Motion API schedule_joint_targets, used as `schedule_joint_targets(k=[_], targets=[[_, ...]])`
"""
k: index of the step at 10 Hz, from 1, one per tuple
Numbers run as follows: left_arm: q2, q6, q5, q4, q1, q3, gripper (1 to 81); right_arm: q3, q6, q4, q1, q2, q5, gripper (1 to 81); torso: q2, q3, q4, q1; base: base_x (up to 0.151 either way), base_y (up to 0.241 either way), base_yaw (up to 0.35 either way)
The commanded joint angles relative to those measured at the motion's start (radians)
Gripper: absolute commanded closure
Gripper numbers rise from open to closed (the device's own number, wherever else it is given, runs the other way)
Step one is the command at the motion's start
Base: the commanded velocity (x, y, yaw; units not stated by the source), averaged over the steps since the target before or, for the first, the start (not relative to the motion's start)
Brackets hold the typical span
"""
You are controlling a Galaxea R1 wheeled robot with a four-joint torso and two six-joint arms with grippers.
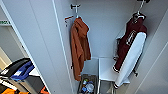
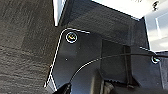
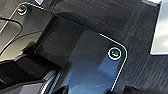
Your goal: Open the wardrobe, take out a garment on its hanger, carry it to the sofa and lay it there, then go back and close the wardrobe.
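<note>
We cannot tell the state of either claw; both wrist views look down on dark carpet [image 2: 25,50]. In the head view the wardrobe [image 1: 37,37] stands open, the garment [image 1: 130,47] at upper right on its hanger [image 1: 138,15], wholly in view, an orange hooded garment [image 1: 79,47] at centre.

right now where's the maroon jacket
In the head view the jacket hangs on its hanger at the right side of the open wardrobe, across from the orange hoodie on the left.
</note>
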Motion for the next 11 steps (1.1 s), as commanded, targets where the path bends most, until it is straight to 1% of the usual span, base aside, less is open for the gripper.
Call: schedule_joint_targets(k=[1, 2, 3, 4, 5, 6, 7, 8, 9, 10, 11], targets=[[0.004, -0.001, 0.049, 0.007, -0.025, 0.004, 1.0, 0.138, 0.05, 0.374, -0.037, -0.068, -0.008, 1.0, 0.0, 0.0, 0.0, 0.0, 0.0, 0.0, 0.0], [0.004, 0.001, 0.051, 0.012, -0.022, 0.004, 1.0, 0.154, 0.048, 0.451, -0.063, -0.072, -0.017, 1.0, 0.0, 0.0, 0.0, 0.0, 0.0, 0.0, 0.0], [0.002, 0.002, 0.052, 0.012, -0.022, 0.004, 1.0, 0.148, 0.05, 0.467, -0.106, -0.075, -0.008, 1.0, 0.0, 0.0, 0.0, 0.0, 0.0, 0.0, 0.0], [0.001, 0.002, 0.057, 0.012, -0.022, 0.004, 1.0, 0.146, 0.047, 0.455, -0.122, -0.075, -0.006, 1.0, 0.0, 0.0, 0.0, 0.0, 0.0, 0.0, 0.0], [0.002, 0.006, 0.059, 0.015, -0.022, 0.004, 1.0, 0.145, 0.033, 0.461, -0.119, -0.081, 0.0, 1.0, 0.0, 0.0, 0.0, 0.0, 0.0, 0.0, 0.0], [0.002, 0.007, 0.08, 0.027, -0.022, 0.004, 1.0, 0.143, 0.002, 0.468, -0.107, -0.087, -0.011, 1.0, 0.0, 0.0, 0.0, 0.0, 0.0, 0.0, 0.0], [0.002, 0.007, 0.094, 0.037, -0.016, 0.004, 1.0, 0.148, -0.056, 0.499, -0.108, -0.086, -0.012, 1.0, 0.0, 0.0, 0.0, 0.0, 0.0, 0.0, 0.0], [-0.001, 0.007, 0.092, 0.047, -0.005, 0.004, 1.0, 0.146, -0.134, 0.564, -0.111, -0.087, -0.012, 1.0, 0.0, 0.0, 0.0, 0.0, 0.0, 0.0, 0.0], [-0.002, 0.009, 0.094, 0.055, 0.005, 0.005, 1.0, 0.142, -0.205, 0.646, -0.111, -0.087, -0.012, 1.0, 0.0, 0.0, 0.0, 0.0, 0.0, 0.0, 0.0], [-0.004, 0.009, 0.095, 0.062, 0.018, 0.01, 1.0, 0.148, -0.223, 0.683, -0.113, -0.089, -0.011, 1.0, 0.0, 0.0, 0.0, 0.0, 0.0, 0.0, 0.0], [-0.01, 0.009, 0.094, 0.067, 0.034, 0.03, 1.0, 0.149, -0.222, 0.695, -0.116, -0.087, -0.011, 1.0, 0.0, 0.0, 0.0, 0.0, 0.0, 0.0, 0.0]])
